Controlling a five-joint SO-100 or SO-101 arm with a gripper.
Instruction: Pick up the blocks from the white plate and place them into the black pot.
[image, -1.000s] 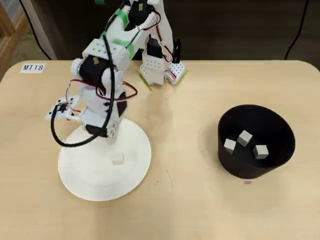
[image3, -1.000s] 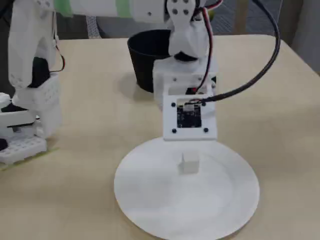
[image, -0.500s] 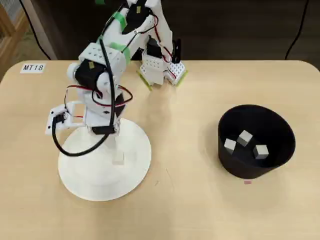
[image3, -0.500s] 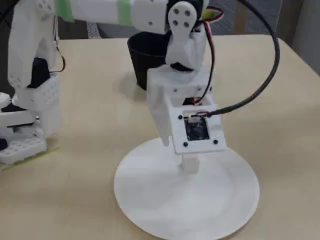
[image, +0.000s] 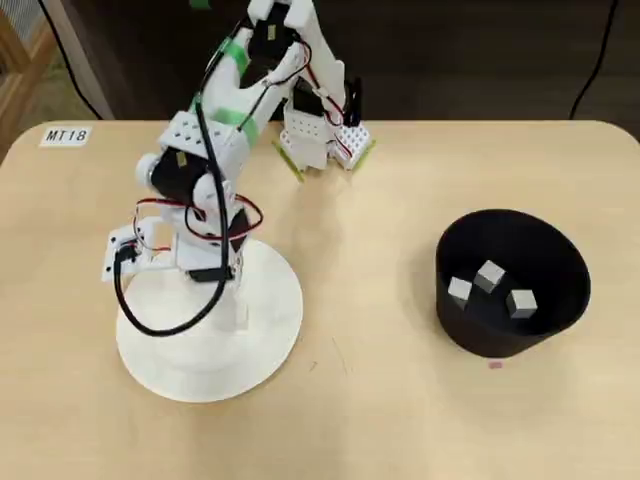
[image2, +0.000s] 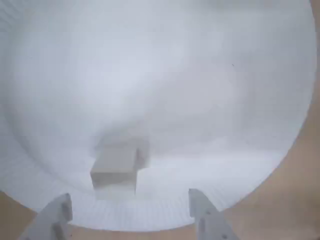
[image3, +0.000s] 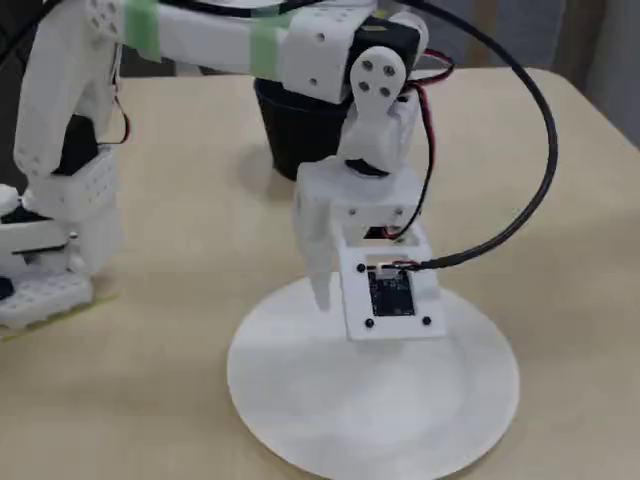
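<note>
One pale grey block (image2: 115, 167) lies on the white plate (image2: 200, 100) in the wrist view. My gripper (image2: 130, 212) is open, low over the plate, with the block just ahead of the gap and closer to the left fingertip (image2: 55, 217). In the overhead view the gripper (image: 237, 303) hangs over the plate (image: 190, 355) and mostly covers that block. The fixed view shows one finger (image3: 318, 265) above the plate (image3: 380, 420); the camera board hides the block. The black pot (image: 500, 340) at the right holds three blocks (image: 490, 275).
The arm's base (image: 320, 140) stands at the table's far edge. A black cable (image: 150, 322) loops over the plate's left side. An "MT18" label (image: 66, 135) sits at the far left. In the fixed view the pot (image3: 290, 140) is behind the arm.
The gripper has tilted and come down toward the plate and the block. In the fixed view the block, seen earlier below the camera board, is now hidden behind it.
</note>
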